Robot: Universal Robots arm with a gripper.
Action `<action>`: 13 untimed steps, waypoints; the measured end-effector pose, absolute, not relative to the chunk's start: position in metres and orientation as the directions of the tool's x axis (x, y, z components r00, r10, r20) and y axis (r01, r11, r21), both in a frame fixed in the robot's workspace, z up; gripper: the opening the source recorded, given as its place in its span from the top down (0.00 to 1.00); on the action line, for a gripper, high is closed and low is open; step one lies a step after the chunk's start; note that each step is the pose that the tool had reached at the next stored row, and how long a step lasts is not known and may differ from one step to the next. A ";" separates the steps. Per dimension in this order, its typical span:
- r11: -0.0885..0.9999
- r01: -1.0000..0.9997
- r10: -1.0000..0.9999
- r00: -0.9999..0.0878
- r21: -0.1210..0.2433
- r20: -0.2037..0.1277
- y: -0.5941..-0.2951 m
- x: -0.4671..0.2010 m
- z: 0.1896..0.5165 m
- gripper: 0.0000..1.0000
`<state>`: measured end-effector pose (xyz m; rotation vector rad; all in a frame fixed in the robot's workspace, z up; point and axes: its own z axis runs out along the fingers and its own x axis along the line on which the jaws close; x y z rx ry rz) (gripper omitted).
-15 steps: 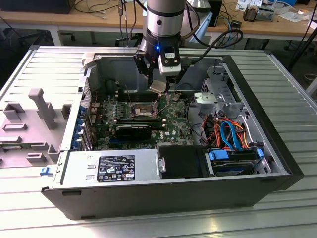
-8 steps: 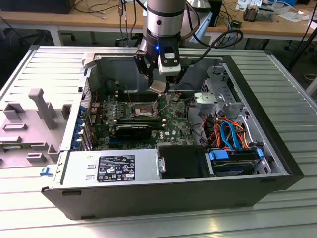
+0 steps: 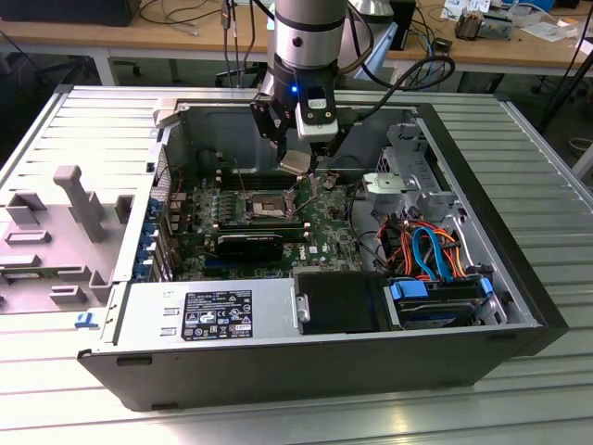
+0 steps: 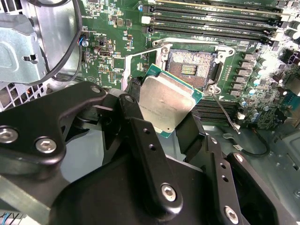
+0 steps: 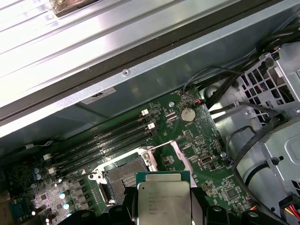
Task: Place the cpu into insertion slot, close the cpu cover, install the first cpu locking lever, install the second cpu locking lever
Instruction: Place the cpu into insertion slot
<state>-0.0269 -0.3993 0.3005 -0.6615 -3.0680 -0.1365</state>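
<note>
Your end effector (image 4: 161, 111) clamps the cpu (image 4: 169, 99) by its edges, just beside the insertion slot (image 4: 190, 70), likely sparing its underside.

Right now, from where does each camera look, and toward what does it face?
Exterior view: off the arm, above the open computer case, looking down into it; the arm and gripper show.
Second wrist view: on the arm, looking along the black fingers at the cpu and insertion slot.
First wrist view: on the arm, facing the green board and case wall; gripper parts flank the cpu.
Both wrist views share the gripped cpu and the insertion slot.
</note>
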 end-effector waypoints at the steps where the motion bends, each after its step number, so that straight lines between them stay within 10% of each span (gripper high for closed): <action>1: 0.907 0.412 0.412 -0.911 0.085 0.018 -0.399 -0.027 0.301 0.45; 13: 0.902 0.423 0.423 -0.906 0.085 0.018 -0.399 -0.027 0.300 0.45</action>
